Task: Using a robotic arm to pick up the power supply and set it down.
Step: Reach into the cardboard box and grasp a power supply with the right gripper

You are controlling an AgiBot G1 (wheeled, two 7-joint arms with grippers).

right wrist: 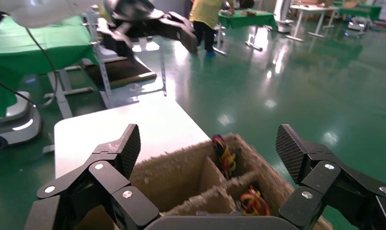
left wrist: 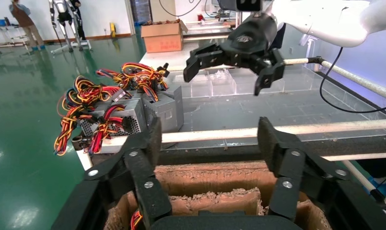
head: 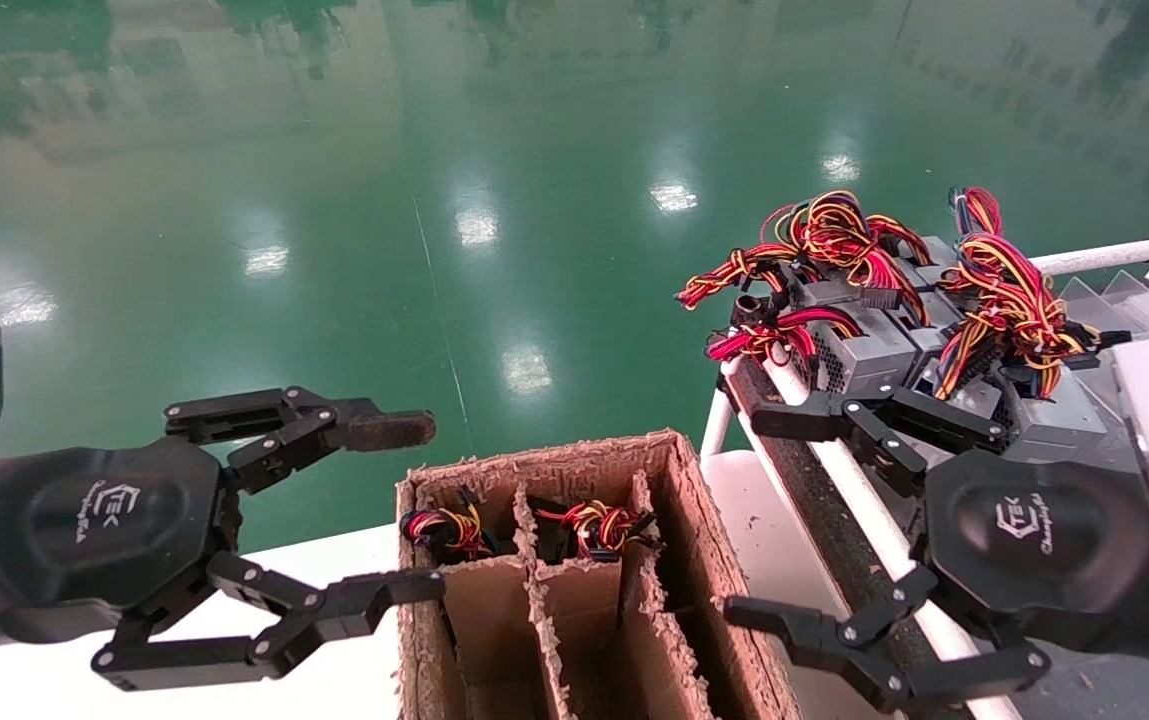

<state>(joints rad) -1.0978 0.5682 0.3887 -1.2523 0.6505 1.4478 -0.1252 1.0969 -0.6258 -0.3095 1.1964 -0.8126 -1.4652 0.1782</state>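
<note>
Several silver-grey power supplies [head: 869, 350] with red, yellow and black wire bundles lie crowded on a railed rack at the right, also seen in the left wrist view [left wrist: 128, 112]. My right gripper [head: 754, 515], the robotic arm at work, hangs open with nothing between its fingers, just this side of those units and beside the cardboard box [head: 534, 462]. The right wrist view [right wrist: 207, 148] looks down into that box. Wire bundles [head: 599, 525] stick out of its two far compartments. My left gripper [head: 412, 508], with a rusty-brown pad, stands open at the box's left edge.
The divided cardboard box [right wrist: 171, 175] sits on a white table [head: 314, 570]. A white rail [head: 1094, 258] and clear plastic trays border the rack at the right. Green floor lies beyond. A person and other tables stand far off.
</note>
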